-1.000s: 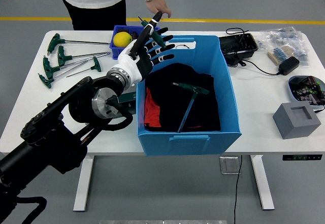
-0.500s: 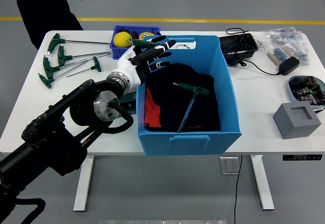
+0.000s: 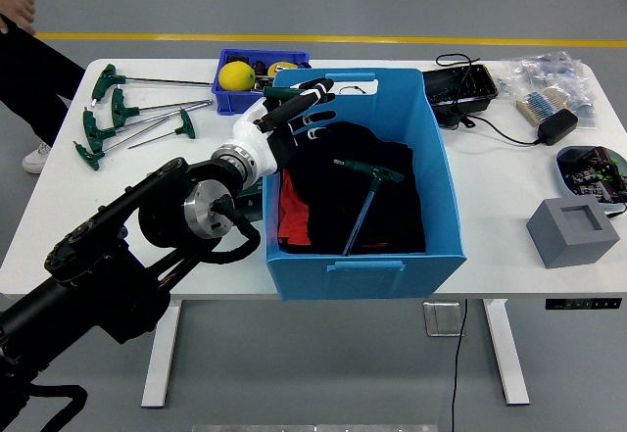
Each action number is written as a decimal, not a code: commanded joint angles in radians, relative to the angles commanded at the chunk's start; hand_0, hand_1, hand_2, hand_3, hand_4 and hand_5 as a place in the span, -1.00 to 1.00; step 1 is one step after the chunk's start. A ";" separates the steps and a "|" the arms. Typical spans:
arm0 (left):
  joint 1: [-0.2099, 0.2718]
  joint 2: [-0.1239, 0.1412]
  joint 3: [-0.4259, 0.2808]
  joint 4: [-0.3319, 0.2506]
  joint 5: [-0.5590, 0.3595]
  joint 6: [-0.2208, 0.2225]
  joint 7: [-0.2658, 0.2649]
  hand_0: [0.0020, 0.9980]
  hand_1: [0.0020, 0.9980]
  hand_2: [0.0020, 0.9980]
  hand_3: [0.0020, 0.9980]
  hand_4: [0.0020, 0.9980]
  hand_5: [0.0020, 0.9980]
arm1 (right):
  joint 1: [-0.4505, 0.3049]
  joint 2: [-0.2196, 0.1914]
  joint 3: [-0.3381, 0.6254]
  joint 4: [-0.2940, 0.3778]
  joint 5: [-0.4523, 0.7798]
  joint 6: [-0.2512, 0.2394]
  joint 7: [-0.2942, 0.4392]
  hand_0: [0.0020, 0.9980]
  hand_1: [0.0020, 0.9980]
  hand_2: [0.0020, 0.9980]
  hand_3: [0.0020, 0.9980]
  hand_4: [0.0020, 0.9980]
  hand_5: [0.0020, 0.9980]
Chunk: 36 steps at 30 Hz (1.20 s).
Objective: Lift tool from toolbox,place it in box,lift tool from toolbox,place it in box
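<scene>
Fingers (image 3: 306, 99) of left hand (image 3: 292, 111) holding a green-handled hex key — over blue box (image 3: 431, 158) rim, beside lemon (image 3: 236, 75).

Bright, even overhead light is filling the scene and the white worktop (image 3: 490, 197) is glowing without harsh glare. Soft shadows are pooling under it on the grey floor (image 3: 392, 1). Focus is staying sharp throughout; the worktop's edges are bowing slightly toward the corners.
</scene>
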 joint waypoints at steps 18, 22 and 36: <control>-0.054 0.012 0.082 0.050 0.196 -0.062 0.090 -0.57 -0.32 -0.10 -0.08 0.35 -0.47 | -0.008 0.000 -0.004 0.000 0.001 -0.001 0.000 0.38 0.35 0.48 0.16 0.58 0.38; -0.100 0.009 0.164 0.094 0.275 -0.140 0.065 -0.57 -0.32 -0.10 -0.08 0.35 -0.47 | -0.009 0.001 -0.004 0.000 -0.002 -0.001 -0.002 0.38 0.35 0.48 0.16 0.58 0.38; -0.211 -0.086 0.451 0.404 0.821 -0.254 -0.033 -0.53 -0.29 -0.08 -0.06 0.30 -0.54 | 0.005 -0.005 -0.027 0.000 0.010 0.000 -0.001 0.38 0.35 0.48 0.17 0.58 0.38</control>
